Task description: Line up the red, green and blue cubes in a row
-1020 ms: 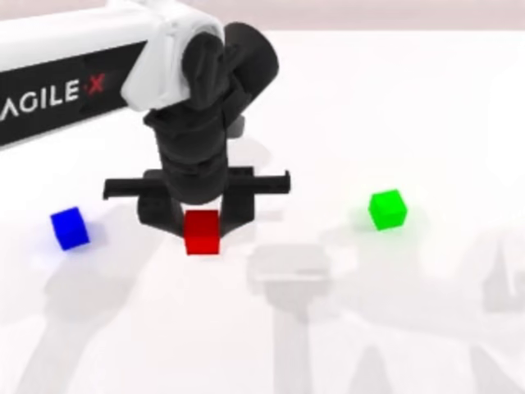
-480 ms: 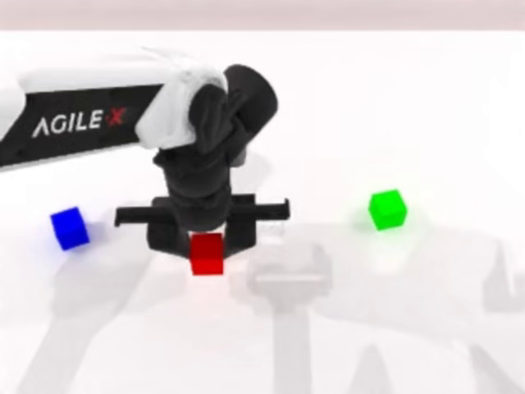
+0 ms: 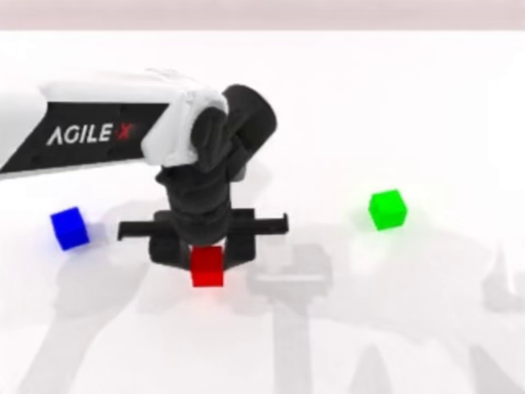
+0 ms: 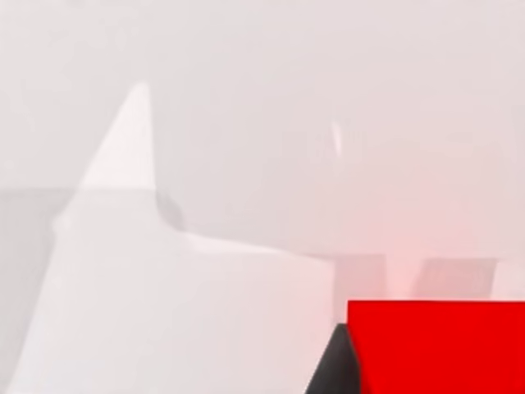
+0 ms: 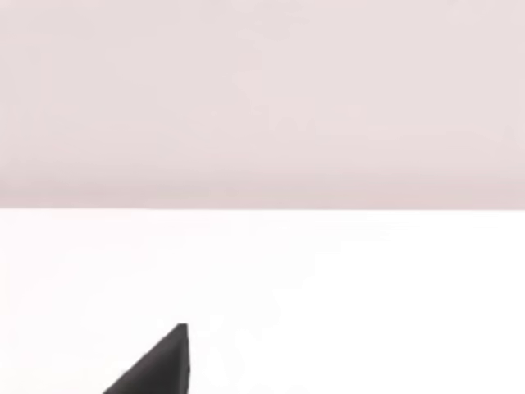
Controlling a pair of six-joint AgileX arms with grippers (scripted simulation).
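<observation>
1. While the left arm [image 3: 98, 139] reached in from the top view's left side, its left gripper [image 3: 205, 261] hung above the white table [image 3: 328, 98], clamped narrowly on the red cube [image 3: 207, 267], which sat between the dark fingers [image 3: 168, 246] at the gripper's lower end.
2. Seen from the left wrist, the red cube [image 4: 435, 349] filled one corner of the picture, with a dark finger edge [image 4: 332, 369] touching its side — pale table and soft grey shadows took up everything else.
3. From the gripper, the blue cube [image 3: 70, 228] lay well off toward the table's left side, a little farther from the near edge than the red cube.
4. On the gripper's other side, the green cube [image 3: 387, 209] stood well apart toward the table's right, farther back again than the blue one.
5. All three cubes therefore ran roughly across the table — blue, red, green from left to right — with the red one sitting nearest the near edge and out of line with the other two.
6. The right gripper showed only as a dark finger tip [image 5: 156, 365] in the right wrist view, over bare table; whether it was wide or narrow I could not tell.
7. In the top view the right arm itself was out of sight.
</observation>
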